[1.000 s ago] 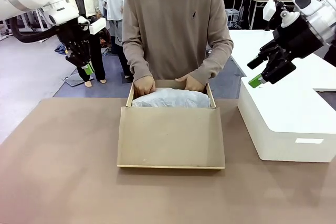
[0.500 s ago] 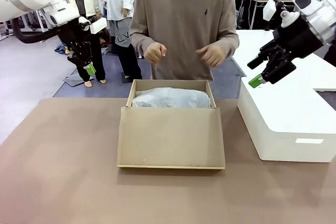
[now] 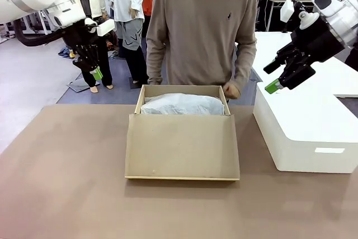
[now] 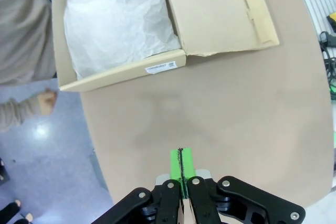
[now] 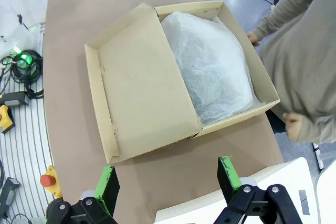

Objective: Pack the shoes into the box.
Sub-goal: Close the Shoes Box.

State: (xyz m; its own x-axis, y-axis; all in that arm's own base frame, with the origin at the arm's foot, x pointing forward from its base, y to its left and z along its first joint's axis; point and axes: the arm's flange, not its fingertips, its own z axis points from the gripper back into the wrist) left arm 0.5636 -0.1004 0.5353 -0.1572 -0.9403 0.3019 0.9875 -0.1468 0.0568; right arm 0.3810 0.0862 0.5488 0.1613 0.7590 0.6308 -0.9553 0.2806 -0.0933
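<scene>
Front view: the box lay at the centre of the surface, with its lid flap folded toward the robot and white tissue paper filling the tray. The left hand hung above and to the left of the box, well apart, fingers pressed together on nothing. The right hand hung to the right of the box, above the edge of a white box, fingers spread and empty. The surface was brown. The floor behind it was grey-blue, with people standing beyond. Compared with 0.5 s earlier, the person's 2 hands had dropped from chest height. 1 person's hand now sat just beside the box's far right corner. Both robot hands held the same positions.
</scene>
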